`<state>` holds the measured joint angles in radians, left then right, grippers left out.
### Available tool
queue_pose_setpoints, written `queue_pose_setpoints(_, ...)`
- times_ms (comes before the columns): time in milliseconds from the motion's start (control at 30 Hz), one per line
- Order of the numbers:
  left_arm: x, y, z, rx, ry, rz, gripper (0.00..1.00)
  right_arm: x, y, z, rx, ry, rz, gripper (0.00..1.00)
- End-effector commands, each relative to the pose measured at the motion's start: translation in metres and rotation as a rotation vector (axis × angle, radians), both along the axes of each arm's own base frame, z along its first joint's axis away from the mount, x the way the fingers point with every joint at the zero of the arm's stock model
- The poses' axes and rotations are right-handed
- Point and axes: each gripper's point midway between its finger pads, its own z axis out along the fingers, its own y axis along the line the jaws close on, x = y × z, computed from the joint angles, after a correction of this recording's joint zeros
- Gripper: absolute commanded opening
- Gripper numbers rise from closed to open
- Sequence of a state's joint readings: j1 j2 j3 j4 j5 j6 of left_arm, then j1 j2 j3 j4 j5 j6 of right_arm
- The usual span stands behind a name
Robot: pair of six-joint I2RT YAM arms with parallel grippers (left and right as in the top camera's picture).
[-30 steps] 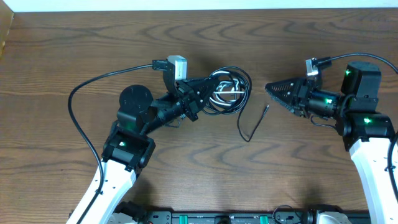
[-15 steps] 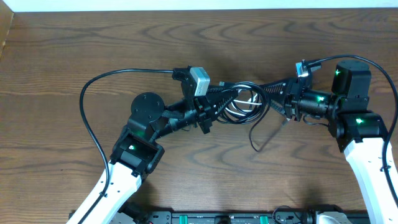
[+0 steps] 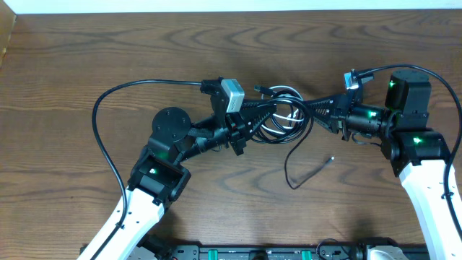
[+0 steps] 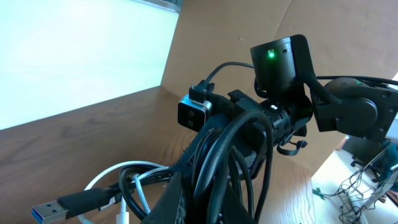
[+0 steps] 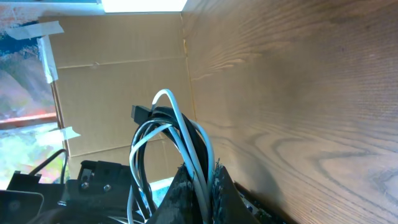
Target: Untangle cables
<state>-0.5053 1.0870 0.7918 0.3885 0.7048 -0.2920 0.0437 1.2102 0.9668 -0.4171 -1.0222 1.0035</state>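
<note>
I'm gripping the cables (image 3: 287, 115) with both: left claw (image 3: 266, 115) and right claw (image 3: 312, 114) clamping shut on the tangle sitting between them. Nothing's separated yet; pulling strands apart is remaining.

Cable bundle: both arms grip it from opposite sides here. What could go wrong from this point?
1. Both sets of jaws are shut on the same cable bundle, close together; pulling apart may tighten the knot rather than free it.
2. The right jaws pinch several white strands and black ones at once, so no single cord gets separated.
3. The loose black cord trails on the table and could snag or drag along.
</note>
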Motion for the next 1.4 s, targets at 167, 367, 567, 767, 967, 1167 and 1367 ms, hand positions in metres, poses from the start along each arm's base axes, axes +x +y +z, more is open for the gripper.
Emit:
queue_pose_setpoints(167, 0.001, -0.004, 0.004, -0.001, -0.018, -0.02, 0.08, 0.002, 0.0, 0.003, -0.021, -0.037, -0.002, 0.01)
queue_pose_setpoints(367, -0.002, -0.004, 0.003, 0.003, -0.013, -0.033, 0.07, 0.005, -0.004, 0.003, -0.053, -0.107, 0.004, 0.01)
queue_pose_setpoints(567, -0.001, -0.003, -0.01, 0.033, 0.042, -0.03, 0.08, 0.012, -0.017, 0.004, -0.111, -0.237, 0.013, 0.01)
queue_pose_setpoints(767, 0.014, 0.014, -0.027, 0.068, 0.118, 0.032, 0.07, 0.013, -0.032, -0.002, -0.138, -0.239, -0.011, 0.01)
queue_pose_setpoints(967, 0.03, 0.04, -0.051, 0.109, 0.228, 0.116, 0.07, 0.008, -0.036, 0.004, -0.115, -0.288, 0.028, 0.01)
queue_pose_setpoints(1167, 0.03, 0.042, -0.054, 0.116, 0.242, 0.121, 0.08, 0.008, -0.036, 0.004, -0.114, -0.291, 0.03, 0.01)
queue_pose_setpoints(1367, 0.031, 0.042, -0.054, 0.116, 0.243, 0.127, 0.35, 0.004, -0.032, 0.01, -0.091, -0.331, 0.066, 0.01)
